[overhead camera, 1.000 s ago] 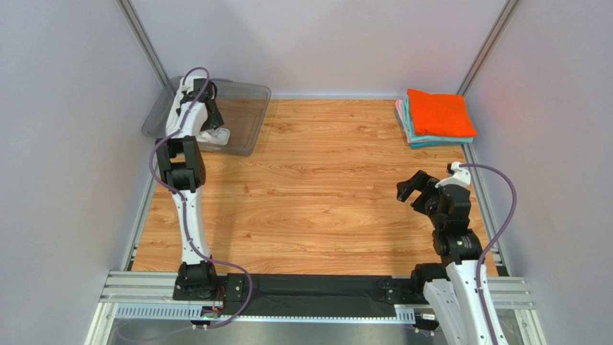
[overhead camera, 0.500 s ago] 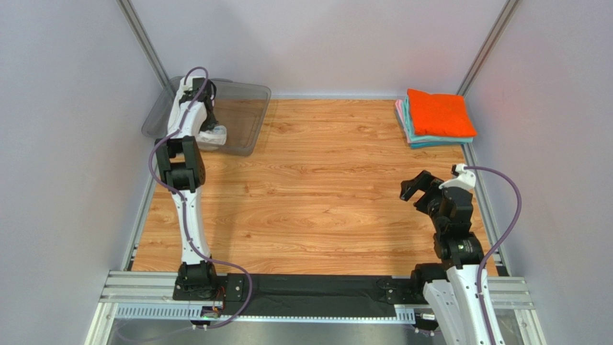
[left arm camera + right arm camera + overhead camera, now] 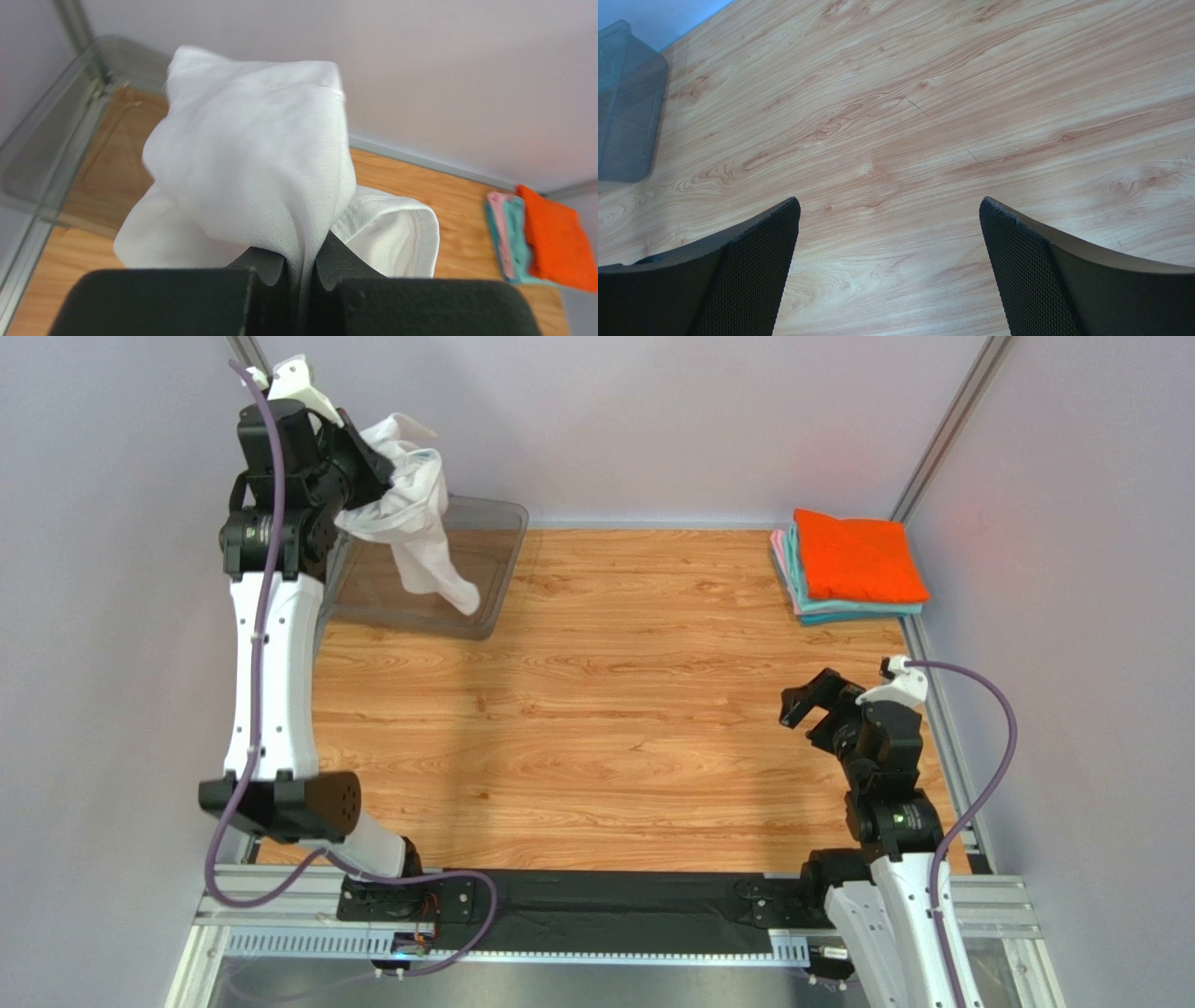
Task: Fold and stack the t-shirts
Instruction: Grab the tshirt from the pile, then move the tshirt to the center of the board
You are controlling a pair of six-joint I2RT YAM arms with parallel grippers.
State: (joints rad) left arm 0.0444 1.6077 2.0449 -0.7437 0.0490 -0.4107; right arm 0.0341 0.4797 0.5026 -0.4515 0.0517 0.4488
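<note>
White t-shirt: bunched and crumpled, off the table, hanging from the left gripper at the far-left corner. Its loose end trails down across the bin in the top view. Whether the cloth touches the bin cannot be told.
Hold on the shirt: in the left wrist view a fold of white fabric runs between the two black fingers, with the rest billowing above them and a hemmed sleeve opening to the right.
Left gripper: jaws nearly together, pinching the white t-shirt, raised high on an arm that is stretched up and away from its base.
Folded shirts: a neat square pile at the far-right corner of the table, with the orange shirt on top, the teal shirt showing as edges below it, and the pink shirt showing as an edge on the pile's left side.
Right gripper: fingers spread wide with nothing between them, poised over bare wood near the right edge, well apart from the pile.
Bin: clear grey plastic, at the far-left corner under the hanging shirt.
Table: light wood-grain top, walled in by pale panels.
</note>
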